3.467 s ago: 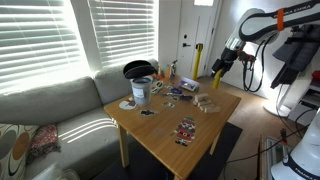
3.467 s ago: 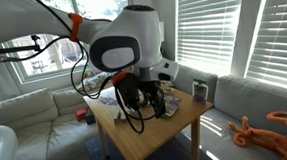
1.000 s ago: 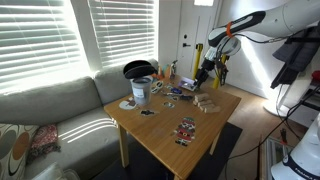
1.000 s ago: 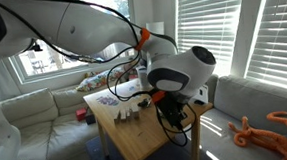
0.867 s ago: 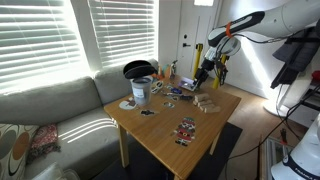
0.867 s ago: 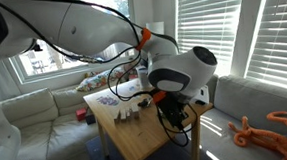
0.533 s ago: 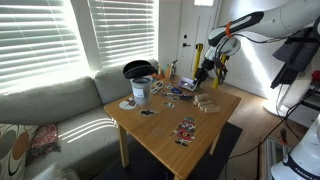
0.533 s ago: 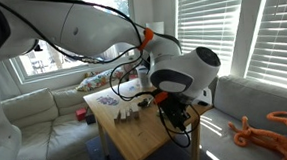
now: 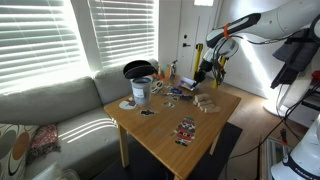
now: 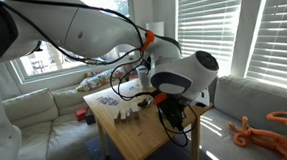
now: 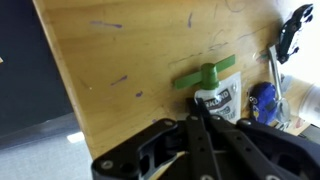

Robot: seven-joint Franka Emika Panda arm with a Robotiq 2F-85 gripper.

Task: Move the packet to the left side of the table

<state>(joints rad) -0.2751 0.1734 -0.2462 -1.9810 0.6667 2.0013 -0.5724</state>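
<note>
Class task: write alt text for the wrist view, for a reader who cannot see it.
A dark gripper fills the bottom of the frame above a light wooden table. Just beyond it lies a white labelled container with a green T-shaped cap, a blue object beside it; dark floor shows past the table edge.

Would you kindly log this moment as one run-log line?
gripper: above far end of table, grip unclear | packet: lying flat at same end, at fingertips | step: pickup under way
</note>
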